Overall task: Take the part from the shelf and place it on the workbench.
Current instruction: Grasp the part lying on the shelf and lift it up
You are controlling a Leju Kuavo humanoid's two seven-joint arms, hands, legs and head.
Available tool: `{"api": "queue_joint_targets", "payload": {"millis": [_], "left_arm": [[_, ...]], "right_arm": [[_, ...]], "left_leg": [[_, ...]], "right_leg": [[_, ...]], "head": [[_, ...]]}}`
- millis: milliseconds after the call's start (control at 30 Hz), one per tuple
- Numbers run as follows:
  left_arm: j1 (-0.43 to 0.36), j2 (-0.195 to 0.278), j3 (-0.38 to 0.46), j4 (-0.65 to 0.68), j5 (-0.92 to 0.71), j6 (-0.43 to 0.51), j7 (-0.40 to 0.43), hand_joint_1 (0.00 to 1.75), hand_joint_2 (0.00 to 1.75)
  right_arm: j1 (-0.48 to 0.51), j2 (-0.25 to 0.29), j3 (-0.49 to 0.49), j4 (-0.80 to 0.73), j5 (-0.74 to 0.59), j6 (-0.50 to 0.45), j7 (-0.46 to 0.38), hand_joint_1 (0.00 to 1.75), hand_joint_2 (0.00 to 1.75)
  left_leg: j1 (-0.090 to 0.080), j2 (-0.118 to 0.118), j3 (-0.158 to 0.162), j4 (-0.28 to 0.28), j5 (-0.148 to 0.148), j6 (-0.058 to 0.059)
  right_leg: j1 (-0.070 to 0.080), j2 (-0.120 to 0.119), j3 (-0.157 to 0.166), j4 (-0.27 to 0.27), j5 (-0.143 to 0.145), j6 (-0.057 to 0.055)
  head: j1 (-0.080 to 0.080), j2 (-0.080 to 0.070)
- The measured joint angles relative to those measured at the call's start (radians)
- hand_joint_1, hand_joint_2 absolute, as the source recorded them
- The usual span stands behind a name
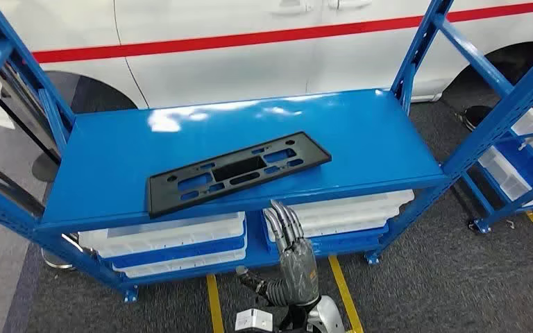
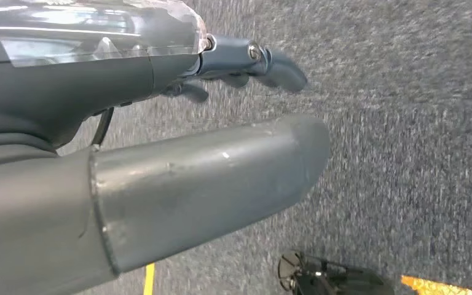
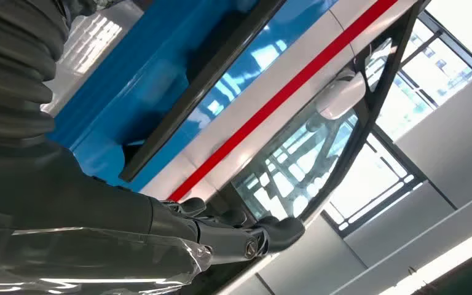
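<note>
Part (image 1: pixel 238 172) was a flat black plastic panel with rectangular cutouts, lying flat on the top level of the blue shelf (image 1: pixel 361 132). It sat skewed, toward the front edge, slightly left of centre, and nothing was touching it. I saw its dark edge in the right wrist view (image 3: pixel 203 80), against the blue shelf board.

Right hand (image 1: pixel 293 251) was raised in front of the shelf, just off the front edge, by the right part of the panel. Its fingers (image 1: pixel 282 220) were extended upward, side by side, released, holding nothing.

Left hand (image 2: pixel 160 160) was over grey carpet (image 2: pixel 405 123). Fingers (image 2: pixel 270 64) apart, nothing in them.

Lower shelf level carried white bins (image 1: pixel 173 239) side by side. A white car (image 1: pixel 250 48) with a red stripe stood behind the shelf. A second blue rack (image 1: pixel 520 159) with white bins stood to the right. Yellow floor tape (image 1: pixel 343 291) ran under the shelf front.
</note>
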Motion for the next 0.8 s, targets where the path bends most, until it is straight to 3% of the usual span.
{"api": "queue_joint_targets", "payload": {"millis": [100,133,167,233,267,333,400,467,500,567,633,667,733,800], "left_arm": [[0.002,0.011,0.001,0.0,-0.01,-0.001,-0.003,0.0,0.0],[0.004,0.016,0.002,0.0,-0.014,-0.002,-0.003,0.0,0.0],[0.004,0.021,0.003,0.0,-0.019,-0.003,-0.001,0.0,0.0],[0.004,0.028,0.006,0.0,-0.03,-0.01,0.007,0.0,0.0],[0.003,0.03,0.008,0.0,-0.036,-0.018,0.011,0.0,0.0],[0.0,0.034,0.01,0.0,-0.048,-0.038,0.02,0.0,0.0],[-0.001,0.039,0.013,0.0,-0.06,-0.065,0.031,0.0,0.0],[-0.003,0.045,0.016,0.0,-0.069,-0.089,0.041,0.0,0.0],[-0.005,0.048,0.017,0.0,-0.071,-0.097,0.043,0.0,0.0],[-0.009,0.056,0.017,0.0,-0.074,-0.102,0.044,0.0,0.0],[-0.011,0.062,0.018,0.0,-0.079,-0.106,0.044,0.0,0.0],[-0.01,0.065,0.019,0.0,-0.084,-0.108,0.045,0.0,0.0],[-0.01,0.07,0.025,0.0,-0.092,-0.115,0.049,0.0,0.0],[-0.011,0.073,0.032,0.0,-0.1,-0.121,0.056,0.0,0.0]], "right_arm": [[0.002,0.013,-0.029,0.007,0.026,0.0,0.0,0.0,1.75],[0.003,0.018,-0.04,0.009,0.04,0.0,0.007,0.0,1.75],[0.004,0.022,-0.05,0.009,0.056,0.0,0.019,0.0,1.75],[0.004,0.028,-0.063,0.008,0.095,0.0,0.057,0.0,1.75],[0.004,0.031,-0.069,0.008,0.119,0.0,0.081,0.0,1.75],[0.001,0.035,-0.08,0.007,0.171,0.0,0.129,0.0,1.75],[-0.002,0.038,-0.091,0.01,0.21,0.0,0.175,0.0,0.87],[-0.009,0.042,-0.102,0.027,0.207,0.0,0.201,0.0,0.0],[-0.014,0.044,-0.107,0.045,0.177,0.0,0.198,0.0,0.0],[-0.029,0.046,-0.111,0.106,0.047,0.004,0.173,0.0,0.0],[-0.039,0.044,-0.106,0.17,-0.145,0.025,0.147,0.0,0.0],[-0.042,0.041,-0.096,0.194,-0.25,0.043,0.136,0.0,0.0],[-0.052,0.029,-0.062,0.226,-0.408,0.073,0.12,0.0,0.0],[-0.065,0.017,-0.022,0.242,-0.462,0.072,0.124,0.0,0.0]], "left_leg": [[0.013,0.001,-0.054,0.113,-0.044,-0.016],[0.019,0.001,-0.063,0.133,-0.043,-0.024],[0.026,0.001,-0.054,0.115,-0.022,-0.032],[0.037,0.003,0.007,-0.001,0.039,-0.047],[0.04,0.002,0.034,-0.057,0.057,-0.048],[0.039,-0.003,0.054,-0.102,0.062,-0.035],[0.037,-0.005,0.05,-0.099,0.065,-0.013],[0.037,-0.004,0.049,-0.101,0.07,0.0],[0.037,-0.003,0.048,-0.103,0.072,0.006],[0.033,-0.002,0.043,-0.104,0.075,0.014],[0.027,0.001,0.04,-0.103,0.077,0.018],[0.024,0.004,0.04,-0.103,0.077,0.019],[0.018,0.01,0.043,-0.104,0.076,0.02],[0.012,0.014,0.044,-0.105,0.075,0.018]], "right_leg": [[-0.004,-0.002,-0.004,0.003,0.0,0.003],[-0.007,-0.003,-0.006,0.006,-0.001,0.006],[-0.012,-0.003,-0.007,0.01,-0.004,0.011],[-0.021,-0.003,-0.01,0.026,-0.012,0.026],[-0.022,-0.002,-0.014,0.038,-0.018,0.036],[-0.018,-0.001,-0.022,0.053,-0.025,0.052],[-0.018,0.001,-0.025,0.055,-0.023,0.062],[-0.022,0.003,-0.034,0.077,-0.04,0.07],[-0.023,0.004,-0.05,0.114,-0.065,0.073],[-0.024,0.005,-0.107,0.237,-0.13,0.076],[-0.022,0.006,-0.152,0.331,-0.156,0.074],[-0.02,0.005,-0.151,0.327,-0.141,0.069],[-0.009,0.004,-0.099,0.218,-0.074,0.048],[0.002,0.001,-0.043,0.098,-0.033,0.026]], "head": [[0.0,0.0],[0.0,0.0],[0.0,0.0],[0.0,0.0],[-0.001,0.0],[0.0,0.0],[0.0,0.0],[0.0,0.0],[0.0,0.0],[0.0,0.0],[0.0,0.0],[0.0,0.0],[0.0,0.0],[0.0,0.0]]}}
